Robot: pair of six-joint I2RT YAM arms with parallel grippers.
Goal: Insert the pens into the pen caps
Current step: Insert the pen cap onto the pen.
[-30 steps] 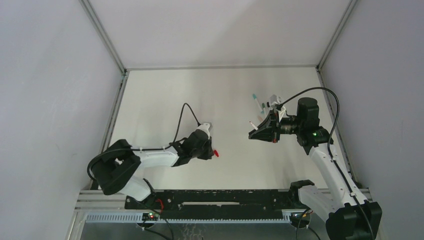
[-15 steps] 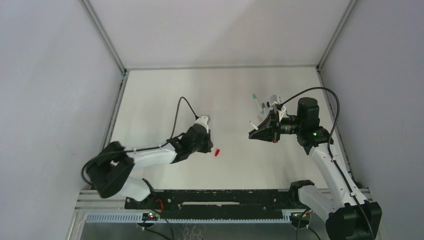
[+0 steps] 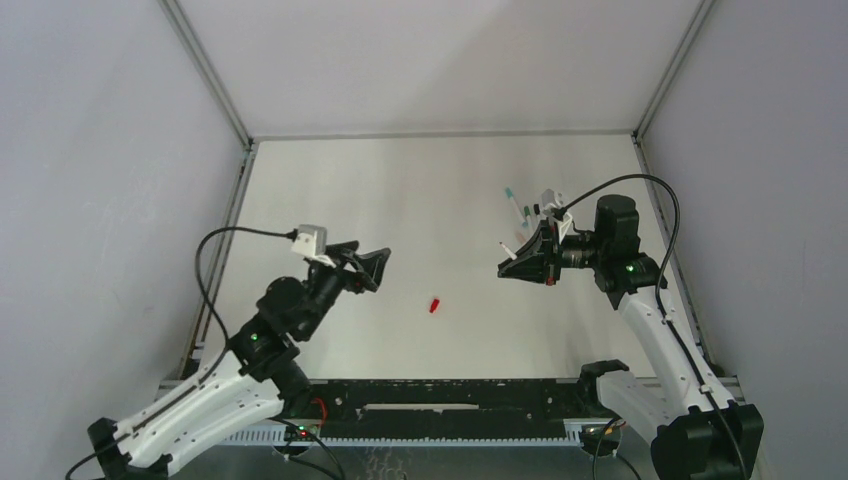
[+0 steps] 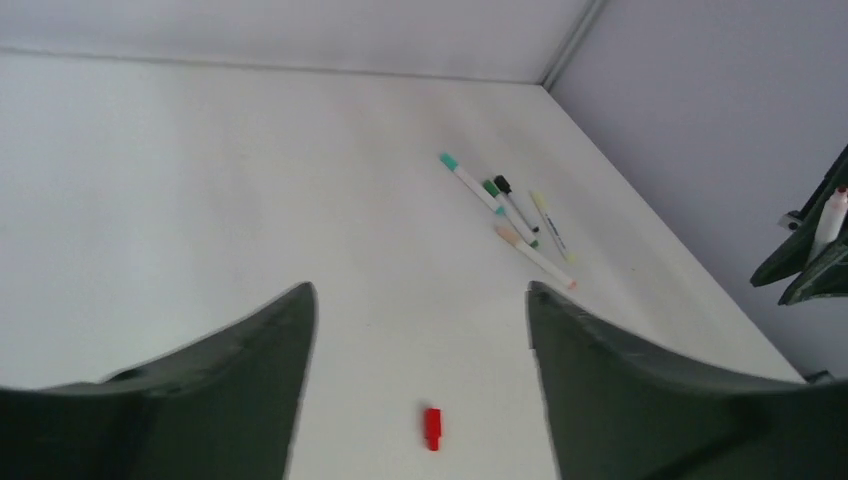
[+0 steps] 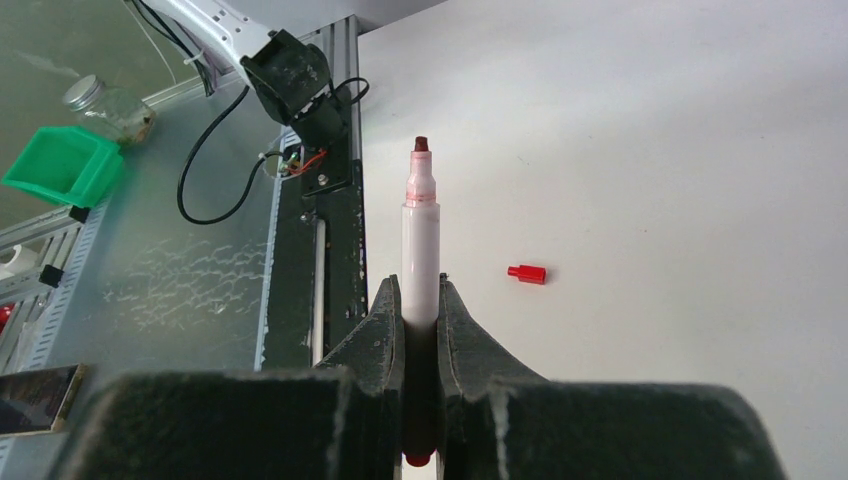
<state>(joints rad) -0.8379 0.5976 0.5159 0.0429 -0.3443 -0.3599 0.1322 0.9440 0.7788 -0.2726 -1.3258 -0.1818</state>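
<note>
Right fingers (image 5: pixel 385 335) clamped on the barrel of a light, stiff red pen (image 5: pixel 420 235); left fingers (image 4: pixel 250 360) apart, short of the small red cap (image 3: pixel 434 305) lying on the table (image 3: pixel 400 190), probably roll-prone and best pinched across its sides.

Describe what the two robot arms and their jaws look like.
Both the left arm and right arm have white links joined by black motor housings, each showing a small green light. A black cable loops from each wrist, where a small white camera block sits. The jaws are dark, broad at the base and tapering to the tips.
</note>
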